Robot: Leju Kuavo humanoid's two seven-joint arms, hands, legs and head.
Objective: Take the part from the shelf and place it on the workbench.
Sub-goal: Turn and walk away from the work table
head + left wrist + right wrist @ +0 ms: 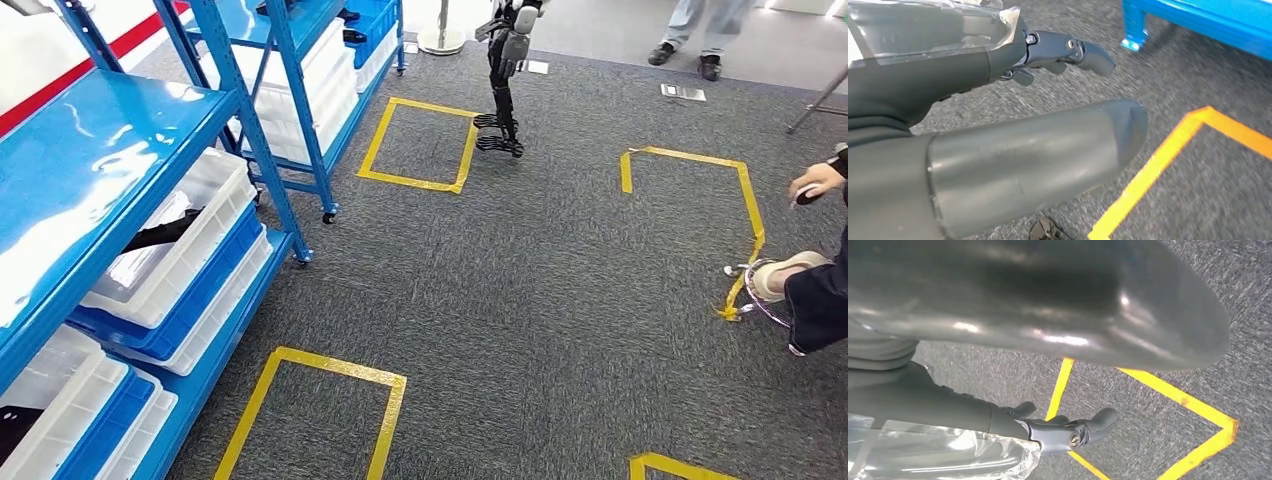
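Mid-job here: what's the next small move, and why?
Probably turn a little left to face the blue shelf. It sits at the head view's left edge, with a dark part lying in a white bin there, while the left hand and right hand hang over carpet, fingers stretched out. Clear plastic lies against both hands; I cannot tell whether they hold it.

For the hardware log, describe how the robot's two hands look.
Left hand: thick, smooth grey thumb, darker jointed fingers with silver screw heads, and a glossy clear film over its back. Right hand: the same glossy grey thumb, dark fingers with a screw, clear crinkled film.
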